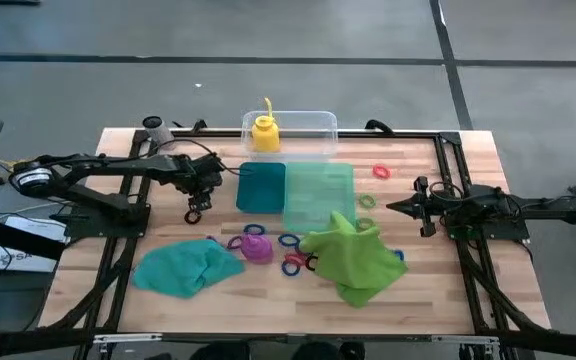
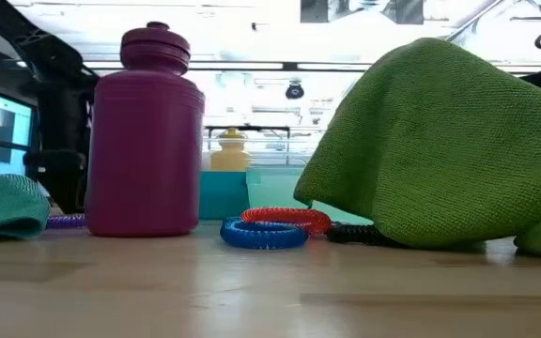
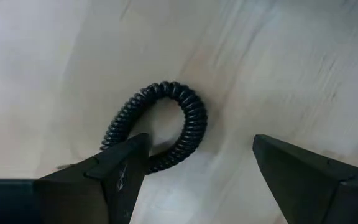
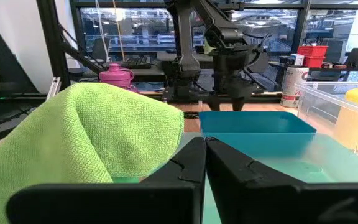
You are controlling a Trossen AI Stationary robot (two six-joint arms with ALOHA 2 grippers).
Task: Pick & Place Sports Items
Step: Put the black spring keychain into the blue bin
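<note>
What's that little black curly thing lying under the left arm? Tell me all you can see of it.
It is a small black coiled ring, like a spiral hair tie, seemingly springy plastic. It lies flat on the bare wooden table, left of the teal tray, apart from the other rings. Its loop looks slightly egg-shaped rather than round. The left end effector hangs directly above it with fingers spread wide; one finger overlaps its edge in the wrist view, but nothing grips it yet.

Left arm reaching in over the table's left part, left gripper (image 1: 197, 212) pointing down with fingers spread wide, right gripper (image 1: 420, 207) closed, right arm waiting at right side
</note>
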